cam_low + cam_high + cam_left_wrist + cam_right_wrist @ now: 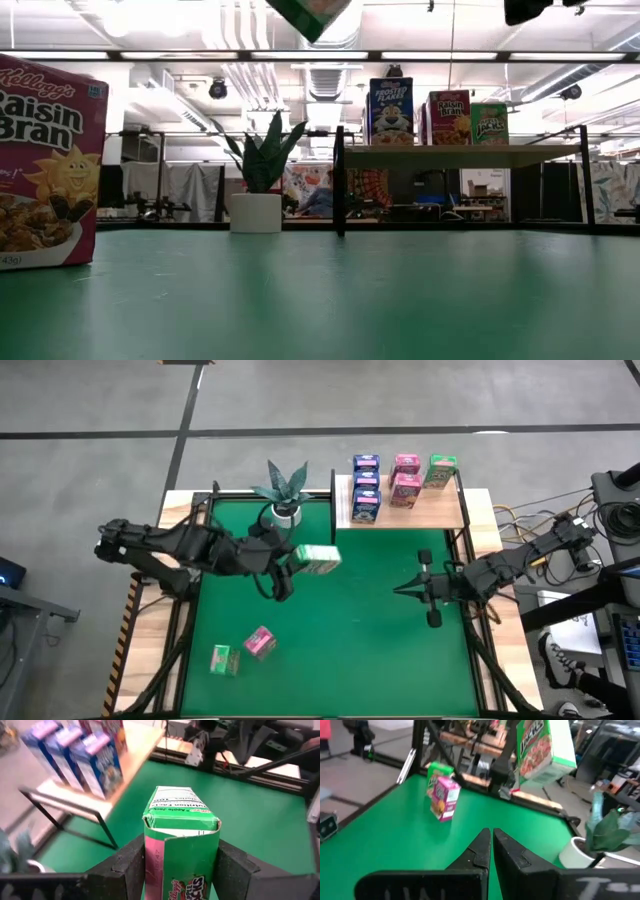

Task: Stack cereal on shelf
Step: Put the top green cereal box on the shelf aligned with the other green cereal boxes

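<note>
- Nearest my low camera stands a pink Raisin Bran box (pixel 40 165), upright on the green mat (pixel 370 630) at the near left; from above I see it (pixel 260 643) close beside a second loose green box (pixel 224 659), both well apart from the arms.
- Held up off the mat, my left gripper (pixel 296 565) clamps a green cereal box (pixel 317 559) by its two side faces; in the left wrist view the box (pixel 181 840) fills the gap between the dark fingers (pixel 125 865), jaws partway apart around it.
- From the low camera only the bottom corner of that box (pixel 310 15) shows at the upper frame edge, clear of the mat.
- Between the held box and the shelf (pixel 400 515) I have open green mat; the potted plant (pixel 283 495) sits just behind the left gripper, near the shelf's black upright edge.
- On the shelf stand three blue boxes (pixel 366 485) in a row, two pink boxes (pixel 405 480) beside them, and one green box (pixel 439 471) at the back right; bare board lies in front of the pink and green ones.
- My right gripper (pixel 400 591) waits over the mat's right part, fingers (pixel 481 851) pressed together and empty.
</note>
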You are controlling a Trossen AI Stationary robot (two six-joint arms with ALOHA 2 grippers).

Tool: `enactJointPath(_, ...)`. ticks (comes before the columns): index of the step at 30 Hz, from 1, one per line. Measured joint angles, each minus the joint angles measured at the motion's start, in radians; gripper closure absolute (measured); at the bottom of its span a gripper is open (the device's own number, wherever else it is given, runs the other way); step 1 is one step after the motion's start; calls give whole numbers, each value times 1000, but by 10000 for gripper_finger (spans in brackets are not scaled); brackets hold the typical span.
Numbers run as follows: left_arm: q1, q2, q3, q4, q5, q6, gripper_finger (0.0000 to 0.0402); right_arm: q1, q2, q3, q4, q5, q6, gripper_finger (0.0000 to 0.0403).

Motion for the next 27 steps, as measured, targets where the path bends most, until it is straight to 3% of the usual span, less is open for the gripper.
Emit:
enactJointPath(7,22,73,25,75,18,166,233,-1,-28,15,1,48,70,394)
enactJointPath(12,12,144,25,137,77,262,233,-1,35,46,0,52,141,393)
enactJointPath(16,9,200,34,143,83,299,233,-1,93,99,-29,118,125,380)
enactJointPath(20,11,243,59,145,81,310,233,-2,158,178,-98,151,109,341)
enactJointPath(27,9,273,74,156,80,311,233,-14,270,317,-167,153,95,236)
